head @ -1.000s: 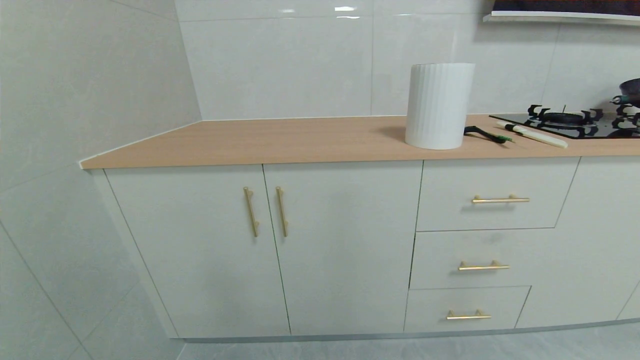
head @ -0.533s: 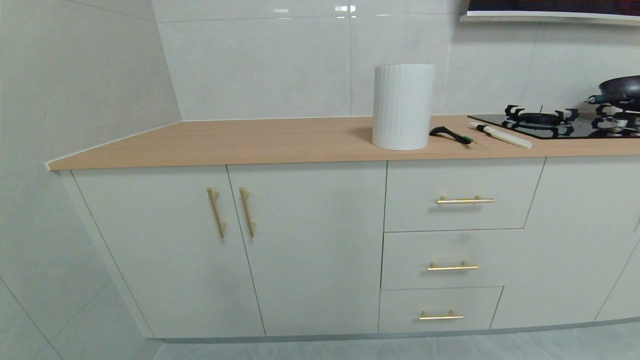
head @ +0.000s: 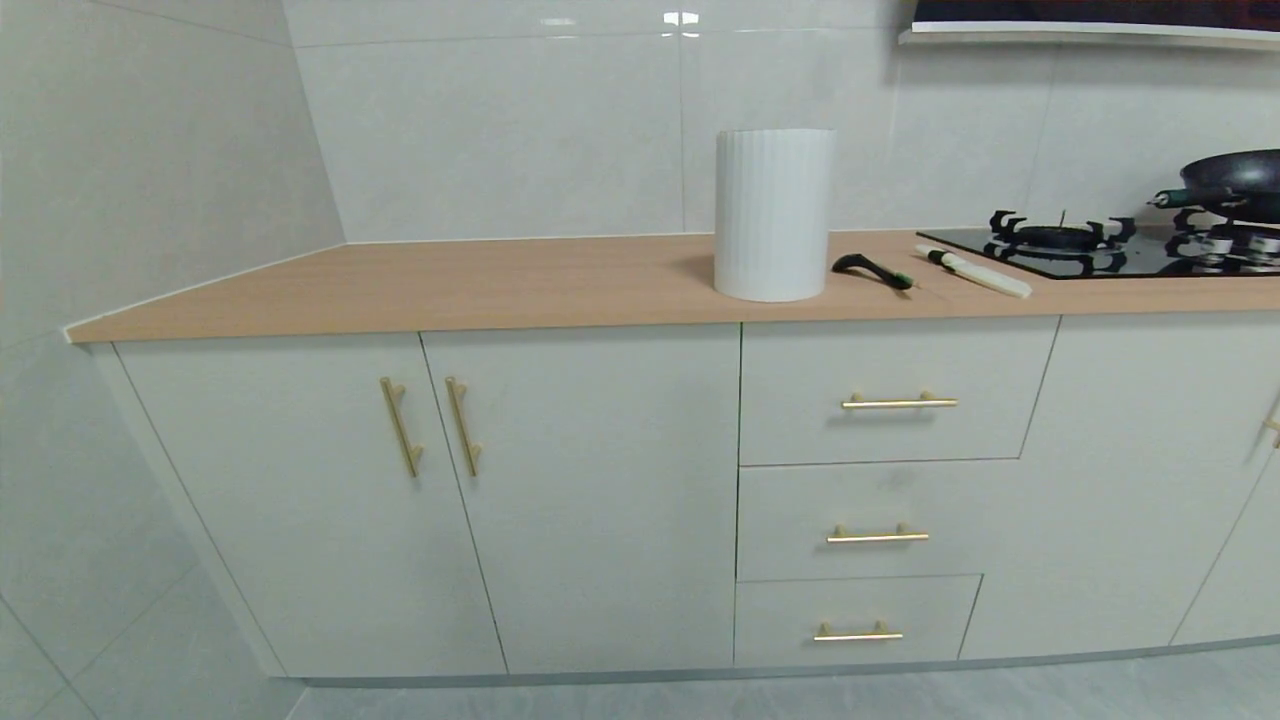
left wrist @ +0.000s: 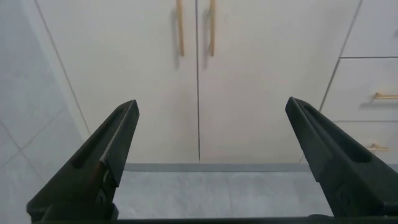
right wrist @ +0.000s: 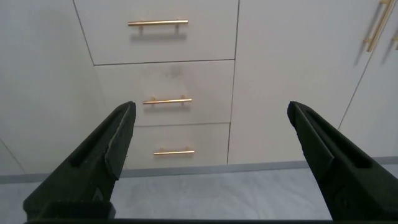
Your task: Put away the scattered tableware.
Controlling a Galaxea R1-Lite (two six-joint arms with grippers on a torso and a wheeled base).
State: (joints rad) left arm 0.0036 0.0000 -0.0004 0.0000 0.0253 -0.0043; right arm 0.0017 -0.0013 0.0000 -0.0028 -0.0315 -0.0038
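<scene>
Left gripper (left wrist: 211, 106) and right gripper (right wrist: 210, 107) hang wide open, low before the cabinet fronts (head: 600, 480). The black-handled utensil (head: 872, 270) and white knife (head: 975, 272) lie on the countertop (head: 500, 285) beside the ribbed white holder (head: 773, 215). I'd close in squarely, then raise an arm.

Black-handled tool (head: 872, 270) and white knife (head: 975, 271) flat on countertop (head: 500, 280) beside upright ribbed white canister (head: 773, 215)

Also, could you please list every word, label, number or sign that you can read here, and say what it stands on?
None: no text can be read in any view.
The holder, the drawers, the hob and the pan look plain.
The black utensil and the white utensil are too small to tell whether they carry any print.
</scene>
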